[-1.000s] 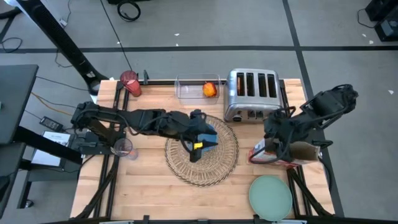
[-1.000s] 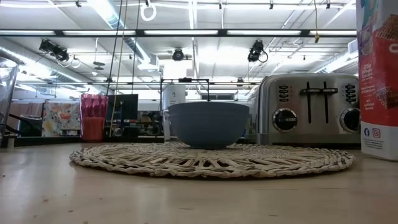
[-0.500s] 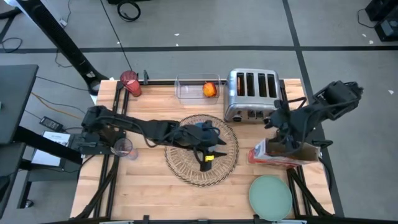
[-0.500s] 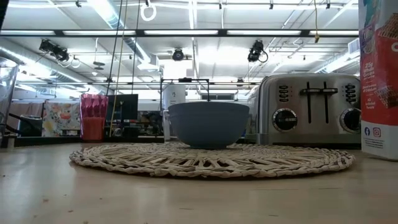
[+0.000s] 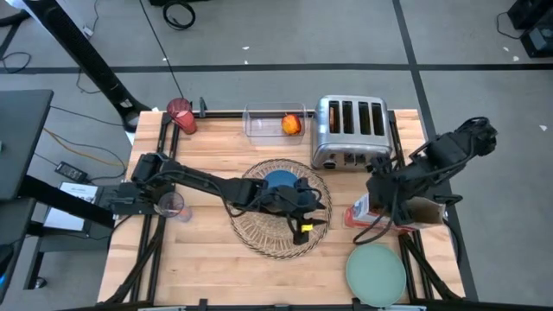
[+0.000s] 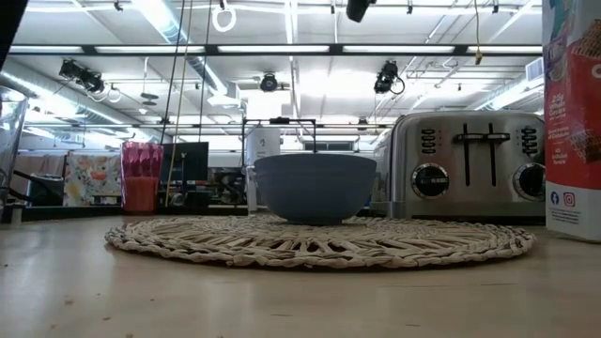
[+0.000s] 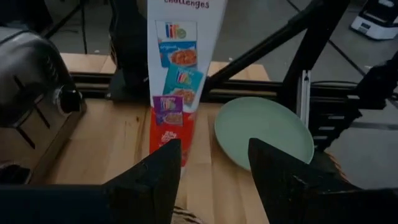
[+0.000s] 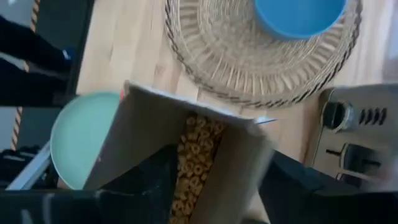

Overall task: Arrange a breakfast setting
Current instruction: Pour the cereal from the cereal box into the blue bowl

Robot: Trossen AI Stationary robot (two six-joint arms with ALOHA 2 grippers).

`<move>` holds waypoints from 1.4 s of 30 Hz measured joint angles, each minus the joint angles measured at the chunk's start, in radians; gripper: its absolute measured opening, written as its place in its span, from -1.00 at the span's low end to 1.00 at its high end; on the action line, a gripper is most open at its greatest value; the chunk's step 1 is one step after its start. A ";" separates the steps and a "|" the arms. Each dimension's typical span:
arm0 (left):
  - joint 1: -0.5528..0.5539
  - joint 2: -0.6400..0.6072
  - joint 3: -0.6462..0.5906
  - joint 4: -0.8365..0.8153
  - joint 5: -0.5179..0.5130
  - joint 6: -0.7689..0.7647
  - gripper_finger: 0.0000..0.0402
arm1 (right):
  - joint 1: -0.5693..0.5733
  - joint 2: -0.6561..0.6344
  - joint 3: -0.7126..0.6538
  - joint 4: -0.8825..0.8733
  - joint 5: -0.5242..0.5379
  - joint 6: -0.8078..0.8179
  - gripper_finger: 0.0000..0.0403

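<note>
The small blue bowl (image 5: 278, 180) stands by its base on the far part of the round wicker placemat (image 5: 259, 233), as the low view (image 6: 315, 188) also shows. My left gripper (image 5: 308, 226) hovers open and empty over the mat's near right part, and its wrist view (image 7: 211, 149) faces the pale green plate (image 7: 264, 130). My right gripper (image 5: 375, 197) is closing on the cereal box (image 5: 384, 216) right of the mat. The dark red cup (image 5: 181, 115) stands at the far left. The orange-red fruit (image 5: 292, 124) lies in a clear tray. No spoon shows. My right gripper is closing on the cereal box by its open top end (image 8: 186, 124), one finger (image 8: 152, 183) on each side of the opening where cereal shows. The fingers come from above, slanting down. The box stands upright with its bottom on the table (image 6: 571, 221).
The silver toaster (image 5: 350, 130) stands far right of the mat, close behind the box. The green plate (image 5: 376, 272) lies at the near right corner. A clear glass (image 5: 170, 205) stands at the left edge. Bare wood (image 5: 190, 259) lies near left of the mat.
My left gripper has left the blue bowl and gone toward the table's right and near edges across the mat; the bowl stays where it was. My right arm turned nearly in place, and the cereal box shifted slightly.
</note>
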 joint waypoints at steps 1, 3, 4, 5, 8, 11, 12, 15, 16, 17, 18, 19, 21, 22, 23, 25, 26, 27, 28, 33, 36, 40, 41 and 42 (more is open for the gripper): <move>0.004 0.004 0.000 0.026 0.001 0.000 -0.04 | 0.000 0.000 -0.006 0.000 -0.001 0.000 -0.09; 0.013 0.006 0.000 0.045 0.001 -0.002 -0.04 | 0.000 0.000 -0.014 0.000 0.009 -0.011 -0.26; 0.019 0.006 0.000 0.048 0.000 -0.002 -0.04 | 0.000 0.000 -0.017 0.000 0.014 -0.027 -0.35; 0.022 0.006 0.000 0.048 -0.001 -0.002 -0.04 | 0.000 0.000 -0.018 0.001 0.016 -0.045 -0.47; 0.034 -0.003 0.000 0.043 -0.001 -0.006 -0.04 | -0.001 -0.002 -0.018 0.001 0.016 -0.072 -0.84; 0.034 -0.023 0.000 0.046 -0.002 -0.005 -0.04 | -0.009 -0.002 -0.018 0.002 0.014 -0.097 -0.94; 0.033 -0.028 0.000 0.044 -0.002 -0.003 -0.04 | -0.013 -0.002 -0.018 0.002 0.011 -0.098 -0.94; 0.032 -0.033 0.000 0.028 0.001 -0.003 -0.04 | -0.035 -0.006 -0.017 0.002 -0.017 -0.118 -0.97; 0.032 -0.039 0.000 0.011 0.001 -0.003 -0.04 | -0.044 -0.005 -0.013 0.000 -0.028 -0.124 -0.97; 0.032 -0.044 0.000 0.003 0.001 -0.005 -0.04 | -0.053 -0.005 -0.005 -0.003 -0.040 -0.129 -0.97; 0.032 -0.049 0.001 0.004 0.001 -0.007 -0.04 | -0.061 -0.005 0.006 -0.006 -0.048 -0.131 -0.97; 0.033 -0.058 0.001 -0.008 0.000 -0.014 -0.04 | -0.068 -0.005 0.019 -0.006 -0.051 -0.133 -0.97; 0.033 -0.065 0.001 -0.033 0.000 -0.030 -0.04 | -0.083 -0.005 0.047 -0.003 -0.076 -0.147 -0.98; 0.033 -0.065 0.001 -0.036 0.000 -0.033 -0.04 | -0.089 -0.005 0.062 0.000 -0.092 -0.153 -0.98; 0.033 -0.066 0.001 -0.045 0.000 -0.036 -0.04 | -0.094 -0.005 0.076 0.000 -0.106 -0.157 -0.98; 0.033 -0.073 0.000 -0.068 0.000 -0.056 -0.04 | -0.100 -0.005 0.108 0.000 -0.139 -0.159 -0.99; 0.033 -0.076 0.001 -0.071 0.000 -0.064 -0.04 | -0.102 -0.005 0.123 0.000 -0.152 -0.159 -0.99; 0.033 -0.083 0.001 -0.086 0.001 -0.075 -0.04 | -0.103 -0.004 0.139 -0.001 -0.159 -0.159 -0.99; 0.033 -0.094 0.001 -0.118 0.001 -0.082 -0.04 | -0.103 -0.004 0.155 -0.002 -0.163 -0.160 -0.99; 0.025 -0.167 0.001 -0.243 0.000 -0.099 -0.04 | -0.104 0.005 0.208 0.027 -0.119 -0.169 -0.99; 0.013 -0.219 0.001 -0.362 0.001 -0.142 -0.04 | -0.114 0.025 0.208 0.058 -0.103 -0.181 -0.99; -0.009 -0.287 0.001 -0.481 0.001 -0.215 -0.04 | -0.125 0.070 0.208 0.098 -0.099 -0.189 -0.99; -0.014 -0.306 0.001 -0.494 0.002 -0.229 -0.04 | -0.128 0.082 0.208 0.107 -0.099 -0.197 -1.00; -0.021 -0.322 0.001 -0.532 0.002 -0.246 -0.04 | -0.131 0.095 0.208 0.116 -0.099 -0.205 -1.00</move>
